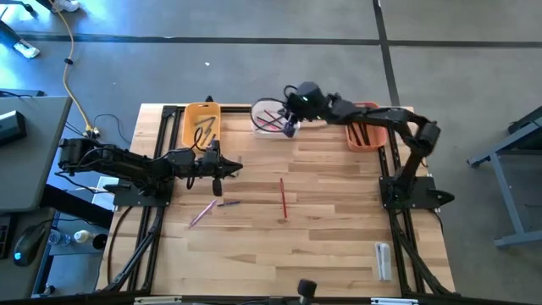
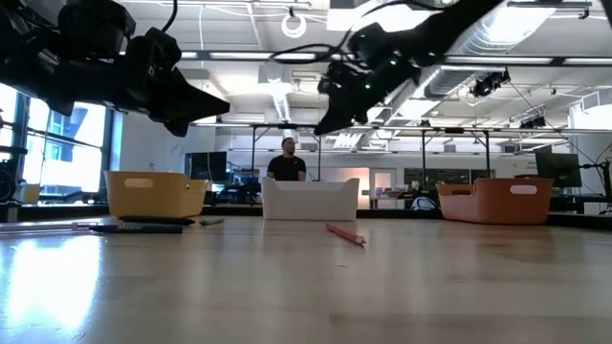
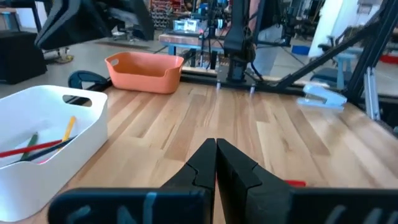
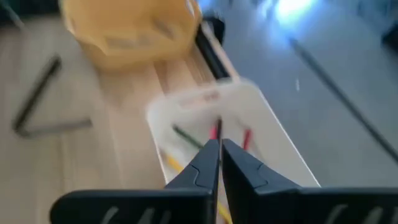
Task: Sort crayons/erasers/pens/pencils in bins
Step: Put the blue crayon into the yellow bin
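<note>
While the right tool [image 1: 292,114] hung clenched and empty above the white bin [image 1: 273,120] at the far edge of the desk [image 1: 322,237], much of the sorting remained undone. The white bin already held several pencils [image 3: 34,146], red, green and yellow-orange among them. A red pencil [image 1: 283,198] lay alone mid-desk, and a pink pencil [image 1: 201,213] and a dark pen [image 1: 229,203] lay close together on the left side, near the left tool [image 1: 229,169], which hovered well above the desk with its fingers pressed together and nothing between them. The yellow-orange bin [image 1: 201,125] stood at the far left with dark pens inside, the red-orange bin [image 1: 364,129] at the far right beneath the right arm. From this position the likeliest trouble seemed a swinging right arm catching the light white bin's rim and shoving it askew, or knocking the red-orange bin it passed over. A thin pencil lying flat on the wood could also roll away from closing fingers, and the pink pencil and dark pen lay close enough that one grasp might drag both into a wrong bin.
</note>
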`<state>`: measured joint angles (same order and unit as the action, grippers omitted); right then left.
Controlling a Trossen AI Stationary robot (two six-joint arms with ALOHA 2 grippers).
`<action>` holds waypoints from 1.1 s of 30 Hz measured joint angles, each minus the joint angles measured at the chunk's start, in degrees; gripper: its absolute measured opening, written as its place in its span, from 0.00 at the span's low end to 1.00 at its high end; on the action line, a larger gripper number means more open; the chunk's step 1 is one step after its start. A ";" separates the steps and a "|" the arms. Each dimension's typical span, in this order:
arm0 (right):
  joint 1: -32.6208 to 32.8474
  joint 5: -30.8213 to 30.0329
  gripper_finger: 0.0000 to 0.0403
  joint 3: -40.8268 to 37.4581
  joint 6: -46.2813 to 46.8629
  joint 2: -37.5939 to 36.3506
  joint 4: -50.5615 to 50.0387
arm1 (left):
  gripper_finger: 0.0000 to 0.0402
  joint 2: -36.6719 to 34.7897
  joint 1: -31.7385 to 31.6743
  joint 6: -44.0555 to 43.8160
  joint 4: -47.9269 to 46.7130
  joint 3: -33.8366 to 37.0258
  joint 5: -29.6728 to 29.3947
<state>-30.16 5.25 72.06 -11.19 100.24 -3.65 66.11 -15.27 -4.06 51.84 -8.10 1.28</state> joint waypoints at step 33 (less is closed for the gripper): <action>18.47 -2.04 0.00 -58.15 2.11 -29.35 51.51 | 0.00 0.00 29.94 -6.17 -60.46 -26.23 -19.99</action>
<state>-11.69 3.21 13.91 -9.08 70.89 47.86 66.11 14.68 -10.23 -8.61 -34.33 -18.71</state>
